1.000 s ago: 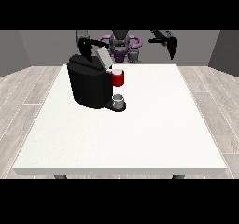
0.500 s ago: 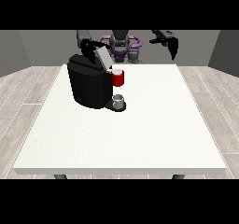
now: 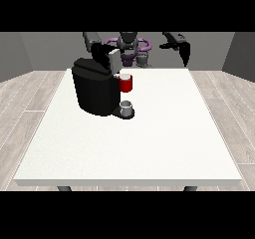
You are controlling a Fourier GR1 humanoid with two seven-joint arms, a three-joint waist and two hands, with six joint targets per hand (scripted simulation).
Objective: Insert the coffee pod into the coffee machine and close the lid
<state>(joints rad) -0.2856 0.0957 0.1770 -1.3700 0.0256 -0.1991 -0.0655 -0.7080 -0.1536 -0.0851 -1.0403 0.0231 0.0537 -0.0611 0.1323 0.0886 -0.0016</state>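
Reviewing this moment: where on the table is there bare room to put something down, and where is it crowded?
Bare table runs across the whole near half and the view's right side, bordered by the near edge and the right edge. The far left corner is crowded: the black coffee machine stands there with a red part and a small grey cup at its front, and the hand at the view's left is over it.

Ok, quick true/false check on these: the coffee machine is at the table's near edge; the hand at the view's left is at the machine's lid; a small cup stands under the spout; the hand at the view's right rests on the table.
1. The coffee machine stands at the table's near edge. False: it stands at the far left part.
2. The hand at the view's left is at the lid. True.
3. A small grey cup stands below the red part. True.
4. The hand at the view's right rests on the table. False: it hangs raised, touching nothing.
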